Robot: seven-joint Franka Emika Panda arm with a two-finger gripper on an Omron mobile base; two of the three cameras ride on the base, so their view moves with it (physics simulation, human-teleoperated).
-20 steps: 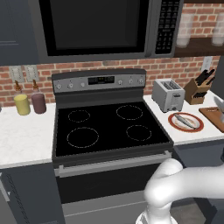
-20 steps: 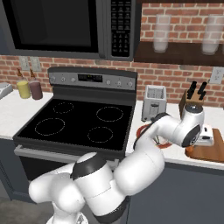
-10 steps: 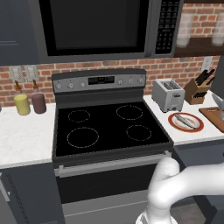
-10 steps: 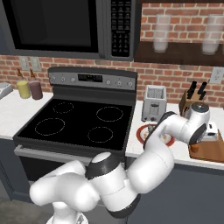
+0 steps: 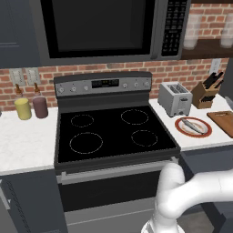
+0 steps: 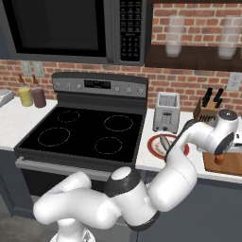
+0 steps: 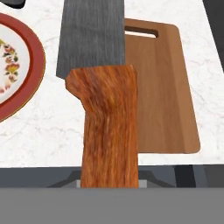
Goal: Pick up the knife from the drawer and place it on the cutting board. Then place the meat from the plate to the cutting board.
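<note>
My gripper [image 6: 220, 154] is shut on the knife [image 7: 107, 131], whose orange-brown handle fills the middle of the hand view, the grey blade [image 7: 91, 35] pointing away. It hangs just above the left part of the cutting board [image 7: 162, 87], a brown wooden board on the counter's right end [image 6: 229, 164] [image 5: 223, 121]. The plate [image 6: 152, 147] with its red-orange rim lies left of the board [image 7: 22, 83] [image 5: 182, 129]. The slim silver-grey meat [image 6: 164, 142] [image 5: 191, 125] lies on the plate. The drawer is out of view.
A toaster [image 6: 167, 111] and a wooden knife block [image 6: 208, 109] stand behind the plate and board by the brick wall. The black stove top [image 5: 113, 134] lies to the left, with two jars [image 5: 31, 108] beyond it. A microwave hangs overhead.
The hand has carried the knife to the right, from beside the plate to above the cutting board. Plate, meat and board have not moved.
</note>
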